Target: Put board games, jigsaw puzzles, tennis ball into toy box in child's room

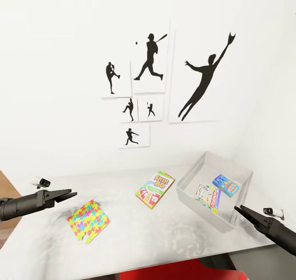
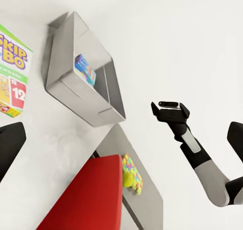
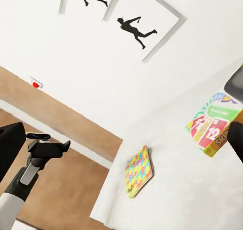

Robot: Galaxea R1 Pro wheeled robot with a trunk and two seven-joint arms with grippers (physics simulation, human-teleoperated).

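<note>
The grey toy box sits at the right of the white table and holds two board games, a light blue one and a white and red one. The Skip-Bo board game lies left of the box, a jigsaw puzzle further left. My left gripper hovers open above the table's left part, and my right gripper is open just off the box's near right corner. Past the table edge, a second jigsaw puzzle and the tennis ball rest on a lower grey surface. The bed is out of view.
A red chair stands at the table's near edge. The white wall behind carries black baseball silhouettes. Wooden floor shows to the left of the table.
</note>
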